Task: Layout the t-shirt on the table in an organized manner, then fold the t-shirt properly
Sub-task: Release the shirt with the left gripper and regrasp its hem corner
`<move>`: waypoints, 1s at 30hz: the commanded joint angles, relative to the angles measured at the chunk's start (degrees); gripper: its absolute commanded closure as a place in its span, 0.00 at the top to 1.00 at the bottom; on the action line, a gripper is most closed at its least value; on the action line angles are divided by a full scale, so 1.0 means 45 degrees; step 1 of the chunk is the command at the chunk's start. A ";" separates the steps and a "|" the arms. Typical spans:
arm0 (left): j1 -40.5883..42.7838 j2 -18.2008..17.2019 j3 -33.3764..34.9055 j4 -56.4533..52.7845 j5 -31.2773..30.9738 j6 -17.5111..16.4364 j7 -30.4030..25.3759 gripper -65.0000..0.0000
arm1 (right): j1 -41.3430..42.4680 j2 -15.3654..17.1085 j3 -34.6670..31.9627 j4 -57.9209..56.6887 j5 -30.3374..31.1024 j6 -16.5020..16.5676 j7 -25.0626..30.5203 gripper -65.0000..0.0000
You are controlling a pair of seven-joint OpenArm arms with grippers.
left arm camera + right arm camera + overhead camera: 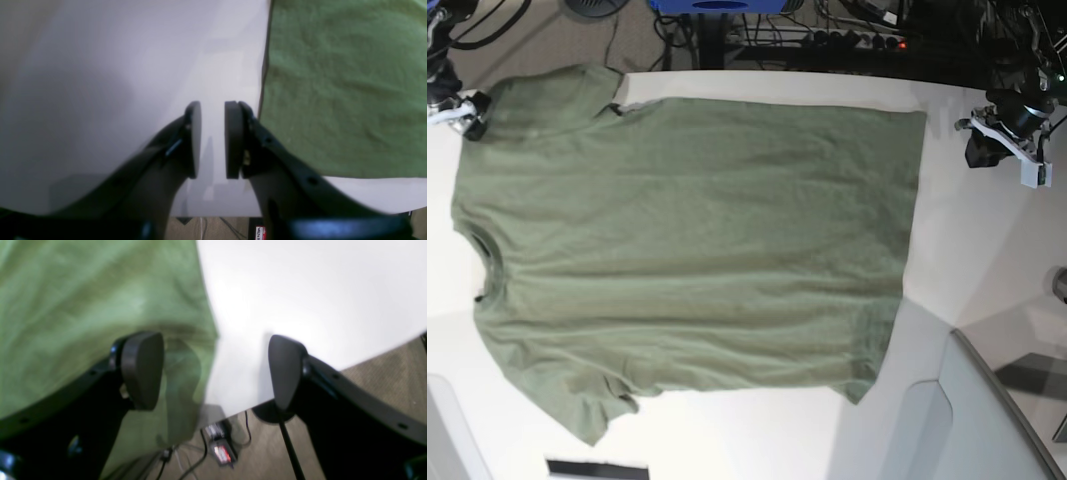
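With both your grippers, left narrowly parted and right spread wide, empty, the flat t-shirt risked bunching if regrasped unevenly.

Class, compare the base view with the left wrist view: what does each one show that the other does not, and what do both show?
Only the base view shows the whole t-shirt spread flat, sleeves and collar included, the right claw by one sleeve, and a grey panel. Only the left wrist view shows the left claw close up, slightly parted over bare table, holding nothing. Both show green cloth on the white table.
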 commanded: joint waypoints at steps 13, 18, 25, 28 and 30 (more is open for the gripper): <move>-0.0128 -0.0158 -0.0046 -0.0454 -0.0188 -0.0112 -0.0244 0.20 | 0.0010 0.0167 -0.0132 0.0121 0.0155 0.0096 0.0158 0.69; -0.0128 -0.0060 -0.0026 -0.0493 -0.0188 -0.0112 -0.0244 0.20 | -0.0009 0.0167 -0.0679 0.0160 0.0155 0.0096 0.0158 0.69; -0.0128 -0.0001 -0.0085 -0.0493 -0.0188 -0.0112 -0.0244 0.20 | 0.0030 0.0167 -0.0718 0.0102 0.0174 0.0096 0.0158 0.57; -0.0128 -0.0001 -0.0006 -0.0493 -0.0188 -0.0112 -0.0244 0.20 | 0.0030 0.0167 -0.0718 0.0082 0.0174 0.0096 0.0158 0.39; -0.0128 0.0096 -0.0006 -0.0493 -0.0169 -0.0112 -0.0244 0.20 | 0.0030 0.0167 -0.0718 0.0063 0.0174 0.0096 0.0158 0.33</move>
